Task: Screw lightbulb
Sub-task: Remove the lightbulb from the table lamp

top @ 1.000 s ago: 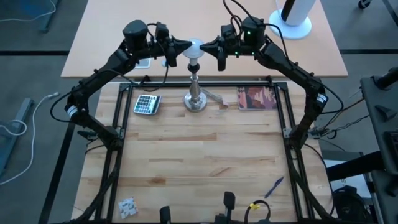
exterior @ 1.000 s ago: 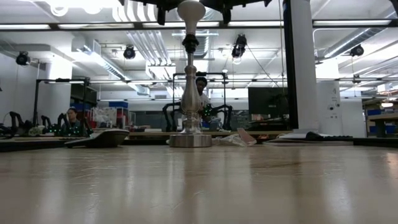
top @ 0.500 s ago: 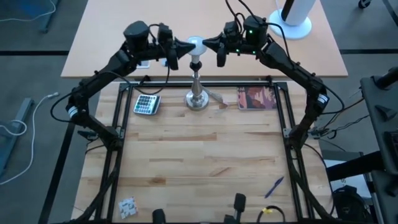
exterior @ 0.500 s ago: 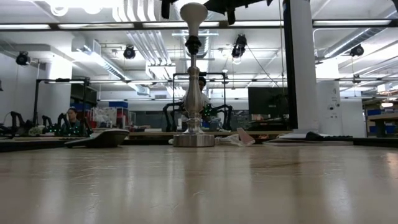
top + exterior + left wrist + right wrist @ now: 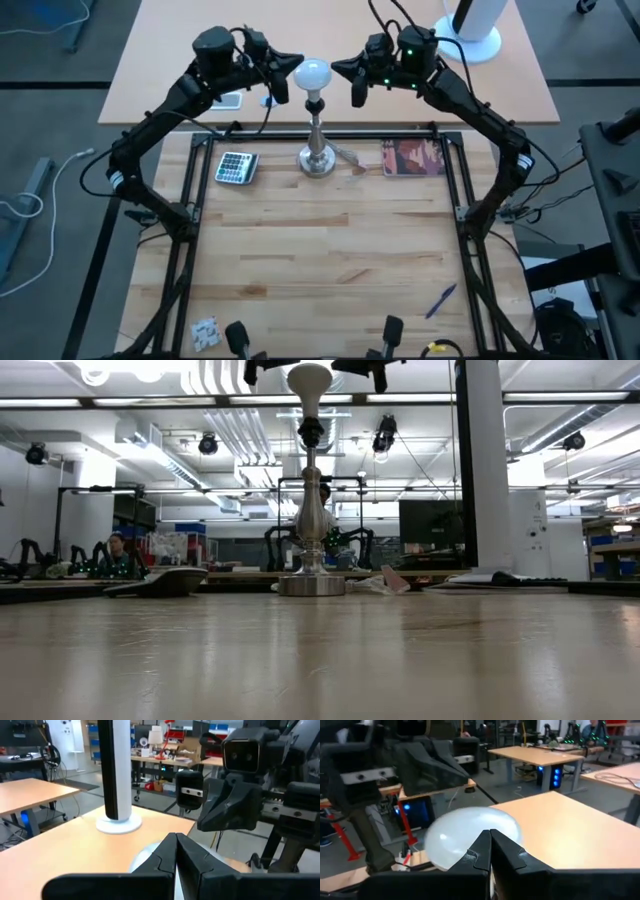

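We take the silver stand as our landmark; it rests upright on the wooden surface, toward the far edge of it.

Nearest the camera side, well short of the stand, we note a blue pen and a small patterned packet lying on the surface. Just beside the stand's base, a calculator lies on one side and a reddish book on the other, each apart from the base.

The lightbulb sits on top of the stand, glass end up, its base in the black socket; in the low view it stands straight above the stem.

The left hand is level with the lightbulb, on the calculator's side of the stand, its fingers fully closed together and gripping nothing. We see no gap between its tip and the glass. The right hand mirrors it on the book's side, fingers likewise pressed shut and empty, tip just beside the bulb and not touching it in the high view. In the right wrist view the white globe shows directly past the closed fingers.

Beyond the stand, a pale second table carries a large white cylinder on a round base. In the room behind, a person sits in line with the stand.
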